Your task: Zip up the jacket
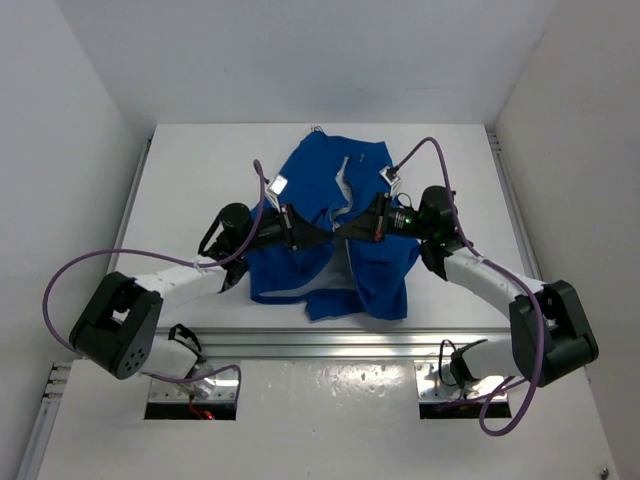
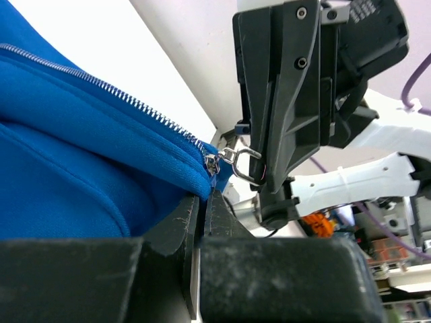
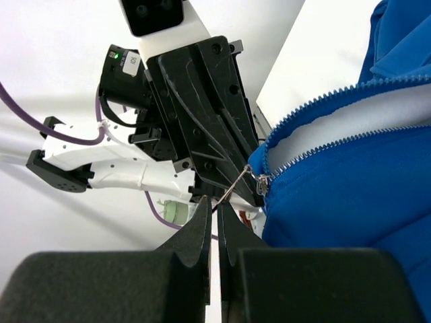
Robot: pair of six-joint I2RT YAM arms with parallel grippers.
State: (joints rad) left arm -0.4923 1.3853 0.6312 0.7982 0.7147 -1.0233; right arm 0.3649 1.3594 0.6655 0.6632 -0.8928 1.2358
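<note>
Looking down from above, the jacket (image 1: pixel 305 185) lies rumpled in the middle of the table (image 1: pixel 190 170), bright blue, its front parted on pale lining. The left gripper (image 1: pixel 320 236) and right gripper (image 1: pixel 350 232) meet over it, their tips too small to read. From the left wrist, the left jaws are pinched on the blue edge just below the zipper slider (image 2: pixel 212 163), and metal teeth run away up-left. From the right wrist, the right jaws are closed on the thin wire zipper pull (image 3: pixel 236 186), and the jacket runs off the frame's right edge.
</note>
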